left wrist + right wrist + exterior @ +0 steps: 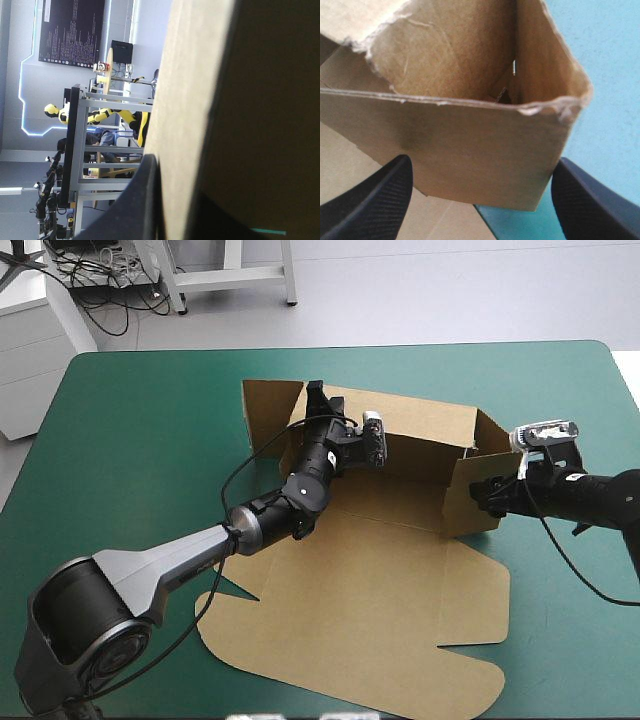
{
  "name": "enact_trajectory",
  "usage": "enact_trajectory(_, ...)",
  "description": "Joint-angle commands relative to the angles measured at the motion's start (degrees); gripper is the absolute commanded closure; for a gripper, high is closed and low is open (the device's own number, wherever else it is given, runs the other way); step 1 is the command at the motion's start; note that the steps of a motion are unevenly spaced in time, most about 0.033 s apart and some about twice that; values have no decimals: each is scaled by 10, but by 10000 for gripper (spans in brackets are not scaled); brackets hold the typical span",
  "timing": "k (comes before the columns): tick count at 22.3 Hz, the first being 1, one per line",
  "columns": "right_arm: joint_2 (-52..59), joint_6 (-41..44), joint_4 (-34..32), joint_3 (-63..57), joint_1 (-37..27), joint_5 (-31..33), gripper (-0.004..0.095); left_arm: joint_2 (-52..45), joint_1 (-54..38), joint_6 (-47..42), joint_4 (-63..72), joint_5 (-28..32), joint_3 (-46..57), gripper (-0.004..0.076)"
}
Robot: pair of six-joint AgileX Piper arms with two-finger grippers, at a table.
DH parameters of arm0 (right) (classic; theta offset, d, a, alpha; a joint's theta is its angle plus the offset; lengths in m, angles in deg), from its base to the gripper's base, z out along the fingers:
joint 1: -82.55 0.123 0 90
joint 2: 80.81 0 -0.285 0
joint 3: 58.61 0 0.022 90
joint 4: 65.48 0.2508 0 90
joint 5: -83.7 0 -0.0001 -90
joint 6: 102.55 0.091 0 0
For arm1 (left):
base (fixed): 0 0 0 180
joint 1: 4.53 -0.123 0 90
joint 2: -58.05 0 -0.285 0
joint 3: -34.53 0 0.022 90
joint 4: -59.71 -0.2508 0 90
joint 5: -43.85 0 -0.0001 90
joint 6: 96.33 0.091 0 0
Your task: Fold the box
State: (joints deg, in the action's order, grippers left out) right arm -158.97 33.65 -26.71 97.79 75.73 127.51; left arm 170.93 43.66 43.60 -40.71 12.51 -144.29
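The brown box (400,580) lies around the middle of the teal-green surface (130,420), a little toward its right edge. It is partly raised. A long wall stands along the box's far side, with a short flap upright at that wall's left end and another short wall upright at its right end. The broad remainder of the sheet lies flat, spreading toward the surface's near edge, with rounded tabs along its near rim.

The left arm (170,565) reaches from the near left corner across the flat board to the left end of the far wall. The left jaws are all but closed on the upright board there. In the left wrist view one black finger (145,200) lies against the pale edge of the sheet.

The right arm (600,500) comes in from the right edge, at the box's right-end wall. The right jaws stand partly open, one finger to each side of that wall's outer face; whether they touch it cannot be told. Past the wall's rough top rim the inside corner of the box shows.
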Motion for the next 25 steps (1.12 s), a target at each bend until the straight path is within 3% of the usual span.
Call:
enact_trajectory(1, -3, -63, 18, 14, 1, -38, 194, -22, -1, -10, -21, -24, -13, 734)
enact_trajectory(5, -21, -133, 29, 14, 1, -37, 194, -22, -1, -4, -21, -24, -13, 734)
enact_trajectory(11, -45, -269, 169, 14, 2, -1, 194, -22, -1, 3, -28, -24, -13, 734)
enact_trajectory(15, -79, -274, 179, 14, 2, 14, 194, -22, -1, 3, -28, -20, -13, 734)
enact_trajectory(20, -100, -283, 251, 14, 2, 17, 194, -22, -1, 4, -28, -19, -13, 734)
enact_trajectory(25, -105, -280, 259, 14, 2, 15, 194, -22, -1, 4, -28, -19, -13, 734)
